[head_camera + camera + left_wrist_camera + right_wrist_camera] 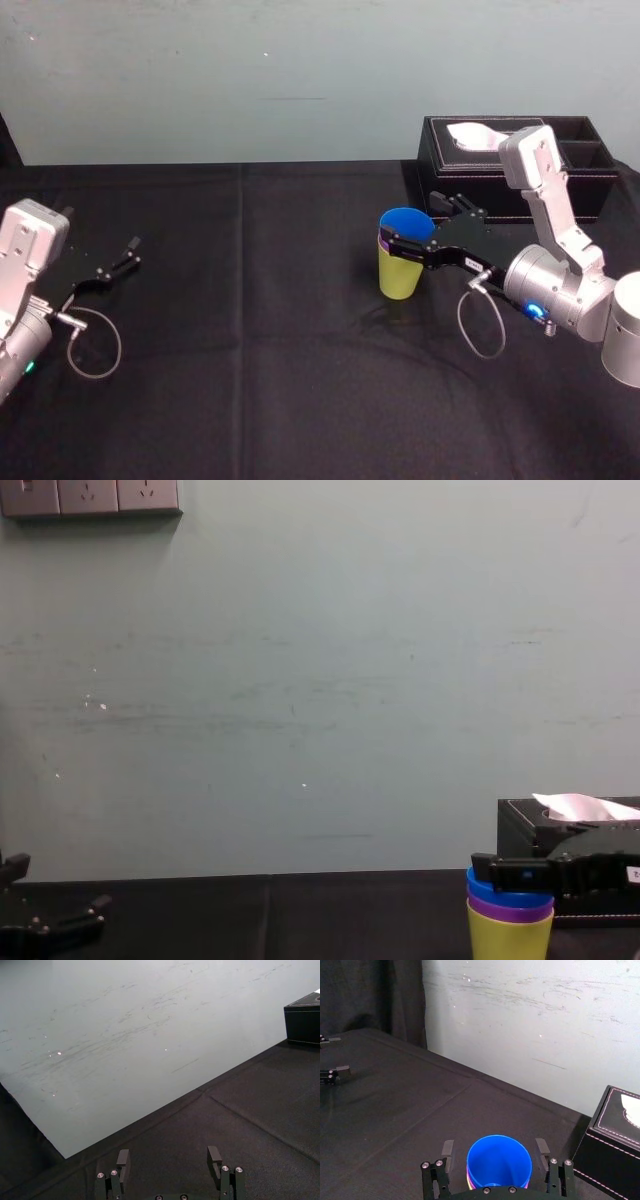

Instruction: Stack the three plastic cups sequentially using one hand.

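The three plastic cups stand nested as one upright stack on the black cloth, right of centre. The yellow-green cup (400, 275) is at the bottom, the purple cup (510, 907) shows as a thin band above it, and the blue cup (405, 216) sits on top. My right gripper (410, 226) is level with the blue cup's rim, one finger on each side. In the right wrist view the right gripper (494, 1147) is open, with a gap between each finger and the blue cup (499, 1160). My left gripper (128, 254) rests open at the far left, holding nothing.
A black tissue box (520, 165) with a white tissue stands behind and to the right of the stack, close to my right arm. The table (260, 330) is covered in black cloth, and a pale wall runs along its far edge.
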Controlling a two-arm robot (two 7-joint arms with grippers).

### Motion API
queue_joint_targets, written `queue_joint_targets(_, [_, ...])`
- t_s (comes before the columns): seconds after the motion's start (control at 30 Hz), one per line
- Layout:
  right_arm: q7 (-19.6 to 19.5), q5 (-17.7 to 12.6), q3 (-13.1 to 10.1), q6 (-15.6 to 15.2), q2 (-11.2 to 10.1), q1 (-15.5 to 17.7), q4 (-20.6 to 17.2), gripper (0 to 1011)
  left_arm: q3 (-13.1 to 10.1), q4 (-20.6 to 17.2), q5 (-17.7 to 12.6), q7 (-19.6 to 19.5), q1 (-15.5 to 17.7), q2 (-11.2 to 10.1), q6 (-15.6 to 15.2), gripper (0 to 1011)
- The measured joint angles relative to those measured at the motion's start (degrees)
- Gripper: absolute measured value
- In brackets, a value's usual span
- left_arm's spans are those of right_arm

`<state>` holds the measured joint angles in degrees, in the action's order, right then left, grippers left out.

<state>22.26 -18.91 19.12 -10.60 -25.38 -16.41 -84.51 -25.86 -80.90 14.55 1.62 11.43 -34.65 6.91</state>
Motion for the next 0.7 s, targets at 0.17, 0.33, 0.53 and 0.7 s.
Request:
queue_joint_targets(0.17, [0.0,0.0,0.0,0.0,0.0,0.0,0.0,1000,0.0,0.0,0.0,0.0,0.0,0.0,0.0,1010])
queue_joint_targets(0.33, [0.0,-0.1,-0.5,0.3,-0.4,0.8,-1.3,1000,0.0,0.0,0.0,0.0,0.0,0.0,0.0,1010])
queue_joint_targets(0.53, [0.0,-0.5,-1.7,0.9,-1.6,2.4,-3.1,1000,0.0,0.0,0.0,0.0,0.0,0.0,0.0,1010])
queue_joint_targets(0.7, [0.0,-1.2,-3.5,1.7,-3.1,4.1,-4.3,1000,0.0,0.0,0.0,0.0,0.0,0.0,0.0,1010])
